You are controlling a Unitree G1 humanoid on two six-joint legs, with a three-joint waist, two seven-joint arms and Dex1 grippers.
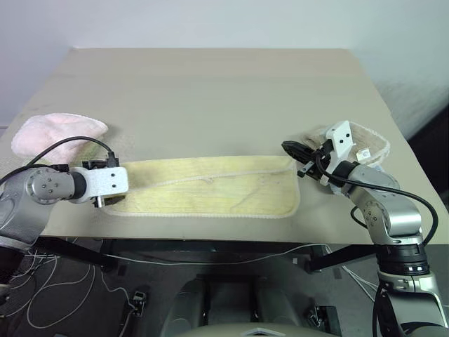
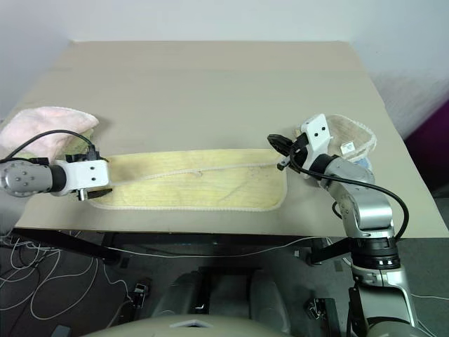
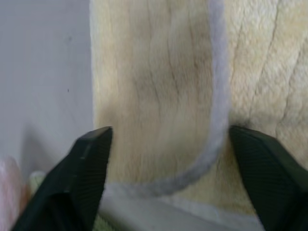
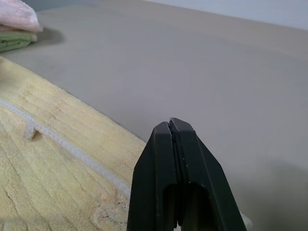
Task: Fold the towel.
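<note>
The pale yellow towel [image 1: 210, 193] lies as a long folded strip along the table's front edge, its cream hem curving round the corners. At its left end, my left gripper [image 3: 168, 139] stands open, pointing down. Its fingers [image 3: 91, 159] straddle a hemmed corner of the towel [image 3: 159, 96]. My right gripper [image 1: 293, 149] hovers level just above the towel's right end. It is shut with nothing between its fingers [image 4: 172, 144], and the towel [image 4: 43, 159] lies beside and below it.
A pink fluffy towel [image 1: 56, 133] sits at the table's left edge on a green one [image 4: 14, 41]. A beige towel [image 1: 365, 144] lies behind my right wrist. The tan table [image 1: 210, 91] stretches away beyond the strip. Cables hang below the front edge.
</note>
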